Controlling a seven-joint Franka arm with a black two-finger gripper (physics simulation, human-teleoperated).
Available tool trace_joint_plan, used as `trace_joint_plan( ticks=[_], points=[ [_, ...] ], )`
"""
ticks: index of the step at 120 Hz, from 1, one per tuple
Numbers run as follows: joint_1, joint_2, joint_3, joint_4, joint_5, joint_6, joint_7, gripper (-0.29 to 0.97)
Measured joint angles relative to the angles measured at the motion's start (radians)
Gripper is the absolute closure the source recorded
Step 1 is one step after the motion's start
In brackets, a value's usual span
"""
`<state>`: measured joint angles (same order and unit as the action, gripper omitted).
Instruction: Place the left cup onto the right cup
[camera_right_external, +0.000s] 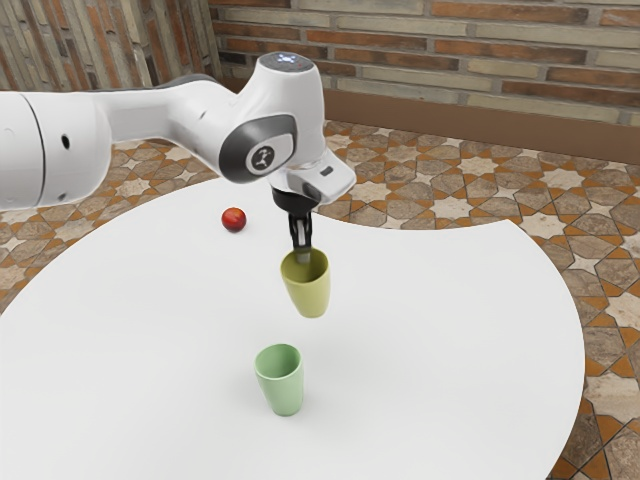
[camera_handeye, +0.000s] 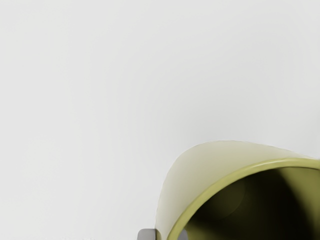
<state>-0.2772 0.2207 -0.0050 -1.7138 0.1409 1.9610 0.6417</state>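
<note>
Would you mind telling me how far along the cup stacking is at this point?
Done: the hand grips the yellow-green cup by its rim, and the cup hangs clear of the white table. In hand: the carry. Left: bringing it over the light green cup, which stands apart nearer the camera, and setting it on top.

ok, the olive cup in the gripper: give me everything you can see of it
The olive cup is a handleless tumbler that tapers toward its base. It is plain yellow-green with a smooth glazed look and a darker inside. It hangs mouth up, leaning slightly, lifted clear of the white table. The gripper is shut on its rim wall from above, and nothing else touches it. The pale green cup stands apart on the table, lower in the exterior view.
</note>
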Motion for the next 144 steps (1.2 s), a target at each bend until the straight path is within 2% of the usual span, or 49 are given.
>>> trace_joint_plan(
  ticks=[53, 144],
  points=[
    [0.034, -0.05, -0.035, -0.069, -0.07, -0.116, -0.059, 0.79],
    [0.059, -0.101, -0.063, -0.162, -0.081, -0.14, -0.112, 0.79]
  ],
)
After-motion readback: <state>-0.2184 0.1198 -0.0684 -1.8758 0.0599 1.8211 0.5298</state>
